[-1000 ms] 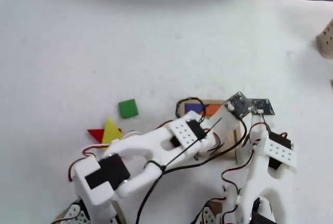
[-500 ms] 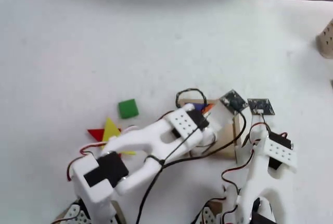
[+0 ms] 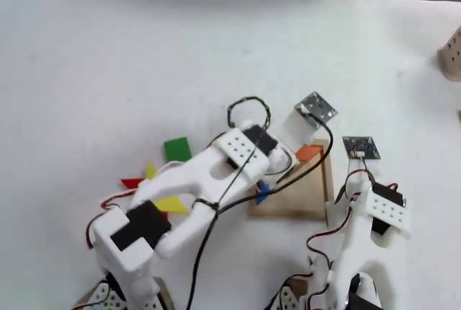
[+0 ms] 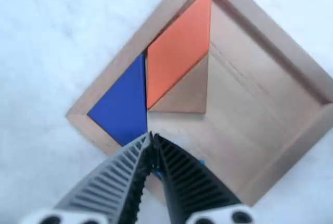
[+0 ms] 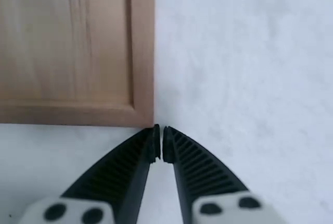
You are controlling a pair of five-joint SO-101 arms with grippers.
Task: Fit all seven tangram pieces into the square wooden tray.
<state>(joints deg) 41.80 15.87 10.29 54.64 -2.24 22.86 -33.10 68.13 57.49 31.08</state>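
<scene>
Four pieces in the tray, I reckon. High view: green square [image 3: 176, 148], yellow triangle [image 3: 171, 203], red triangle [image 3: 132, 182] loose on the counter [image 3: 108, 72], left of the tray [image 3: 302, 196]. Left wrist view: left gripper [image 4: 153, 143] pressed together at the blue triangle [image 4: 122, 107], orange parallelogram [image 4: 179, 47] alongside. Right wrist view: right gripper [image 5: 158, 143] closed too, by the tray corner. Next: probably fetch a loose piece.

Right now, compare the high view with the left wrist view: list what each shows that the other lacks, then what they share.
High view, not the wrist: the green square, yellow piece and red piece loose on the table beside the tray.
Left wrist, not the high view: the left gripper, shut, over the blue triangle, which meets the orange piece edge to edge in a tray corner.
Shared: tray, orange piece, blue triangle.
</scene>
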